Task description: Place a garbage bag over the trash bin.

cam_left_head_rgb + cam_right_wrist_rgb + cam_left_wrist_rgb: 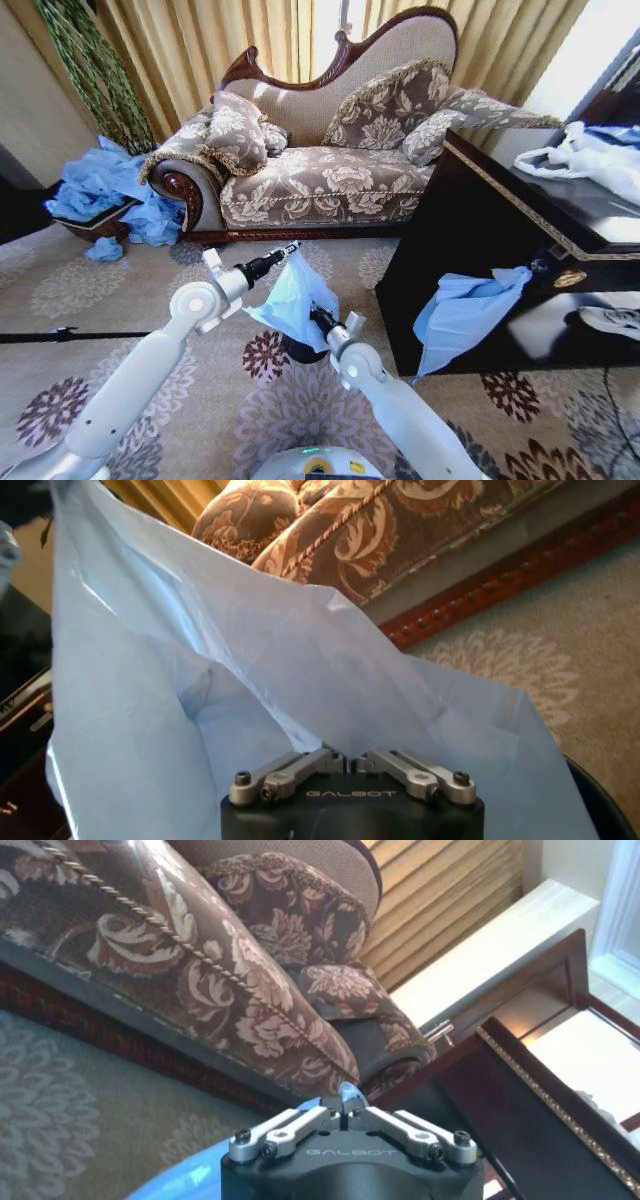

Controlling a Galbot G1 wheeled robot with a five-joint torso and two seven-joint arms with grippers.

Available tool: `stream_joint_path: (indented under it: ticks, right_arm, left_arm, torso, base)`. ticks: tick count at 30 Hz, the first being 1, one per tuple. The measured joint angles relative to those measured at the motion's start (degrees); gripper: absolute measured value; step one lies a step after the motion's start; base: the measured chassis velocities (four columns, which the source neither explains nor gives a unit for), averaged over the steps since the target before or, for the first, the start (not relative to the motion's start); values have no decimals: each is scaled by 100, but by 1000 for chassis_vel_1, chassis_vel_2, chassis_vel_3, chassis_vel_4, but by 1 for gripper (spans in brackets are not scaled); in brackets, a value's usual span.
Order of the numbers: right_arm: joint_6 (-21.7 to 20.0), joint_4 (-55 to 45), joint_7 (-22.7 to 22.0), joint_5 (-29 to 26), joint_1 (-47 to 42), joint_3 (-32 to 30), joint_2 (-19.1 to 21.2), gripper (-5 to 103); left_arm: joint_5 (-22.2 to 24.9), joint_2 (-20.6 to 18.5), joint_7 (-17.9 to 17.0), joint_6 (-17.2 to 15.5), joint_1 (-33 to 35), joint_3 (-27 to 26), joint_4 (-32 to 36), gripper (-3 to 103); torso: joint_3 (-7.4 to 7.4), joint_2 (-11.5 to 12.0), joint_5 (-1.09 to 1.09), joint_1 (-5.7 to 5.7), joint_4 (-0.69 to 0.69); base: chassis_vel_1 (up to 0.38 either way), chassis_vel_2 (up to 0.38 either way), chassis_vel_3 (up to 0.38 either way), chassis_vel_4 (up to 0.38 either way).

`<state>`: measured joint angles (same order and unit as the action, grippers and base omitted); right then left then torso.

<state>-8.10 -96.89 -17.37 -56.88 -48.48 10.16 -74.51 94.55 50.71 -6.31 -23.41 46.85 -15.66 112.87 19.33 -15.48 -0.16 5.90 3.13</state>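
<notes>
So both grippers, left [296,246] and right [318,318], have jaws clamped on the garbage bag [292,296], held spread above the trash bin [300,350] on the carpet; fitting it over the rim remains.

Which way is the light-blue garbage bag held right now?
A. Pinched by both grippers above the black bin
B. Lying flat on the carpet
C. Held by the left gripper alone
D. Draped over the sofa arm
A: the left gripper and right gripper both pinch the garbage bag over the trash bin.
</notes>
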Motion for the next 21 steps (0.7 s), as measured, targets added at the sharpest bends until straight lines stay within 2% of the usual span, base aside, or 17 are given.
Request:
stream_joint_path:
  ticks: [6, 13, 18, 21]
  right_arm:
    - [-6, 20, -17, -19, 53, -21, -62, 0]
    - [0, 31, -14, 28, 85, -177, -203, 0]
    - [6, -3, -6, 63, 60, -318, -217, 0]
    - [15, -166, -10, 84, 52, -380, -198, 0]
  left_arm:
    - [218, 32, -170, -8, -220, 271, 360, 0]
    - [546, 9, -646, -30, -217, 412, 1179, 0]
    - [549, -25, -715, -27, 48, 315, 1445, 0]
    - [469, -91, -604, -36, 367, 245, 1583, 0]
  torso:
    - [-1, 0, 1, -1, 3]
    - [-1, 0, 2, -1, 2]
    - [-1, 0, 1, -1, 1]
    - [-1, 0, 1, -1, 1]
  base:
    - [0, 0, 0, 0]
    - [0, 0, 0, 0]
    - [0, 0, 0, 0]
    - [0, 0, 0, 0]
